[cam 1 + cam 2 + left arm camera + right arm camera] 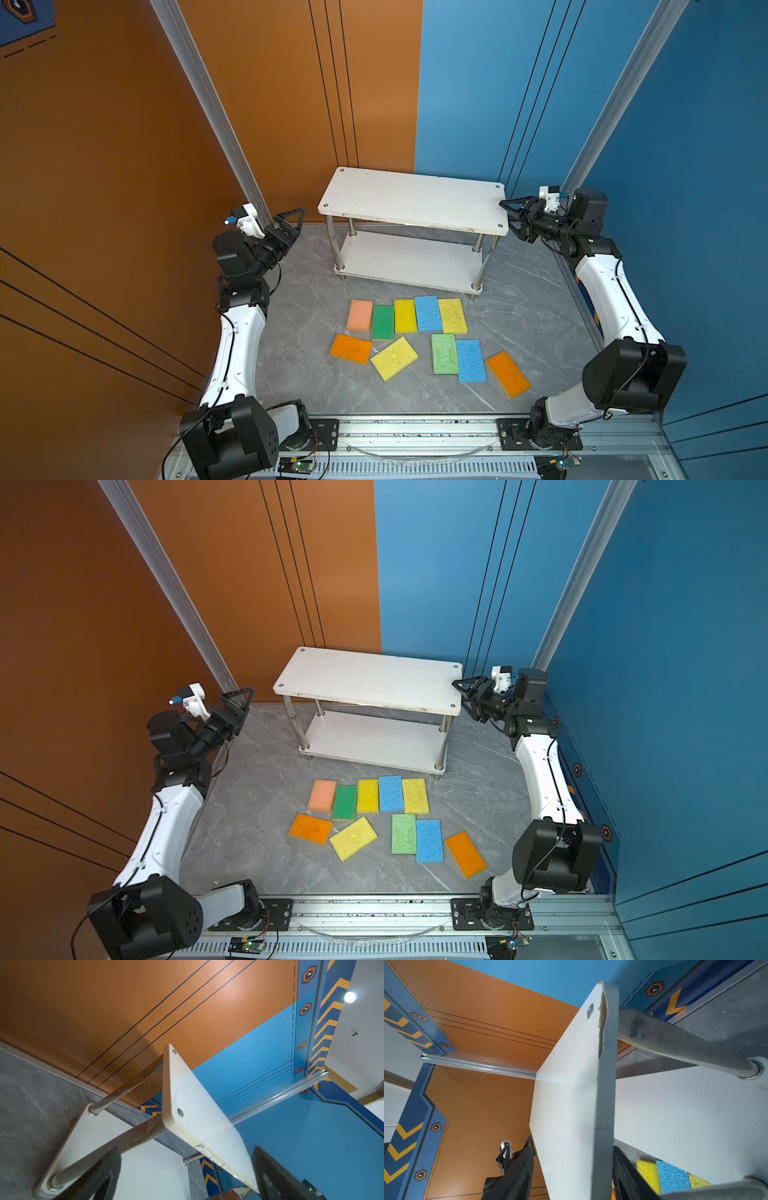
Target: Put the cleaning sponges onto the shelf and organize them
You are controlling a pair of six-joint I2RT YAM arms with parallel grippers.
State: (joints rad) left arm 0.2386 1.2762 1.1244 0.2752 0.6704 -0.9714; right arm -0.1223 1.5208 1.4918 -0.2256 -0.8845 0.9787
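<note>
The shelf [411, 199] stands at the back middle in both top views, both white boards bare. Several cleaning sponges lie flat on the table in front of it: a row of peach [360, 316], dark green [382, 323], yellow [405, 316], blue [428, 313] and yellow, and a looser row with orange [351, 349], light green [444, 354] and others. My left gripper [291, 227] hangs open and empty, left of the shelf and apart from it. My right gripper [509, 218] is open, one finger above and one below the right end of the top board [571, 1084].
The grey marble tabletop [303, 332] is closed in by orange and blue walls with slanted aluminium posts [216, 108] behind each arm. An aluminium rail [415, 432] carrying both arm bases runs along the front edge.
</note>
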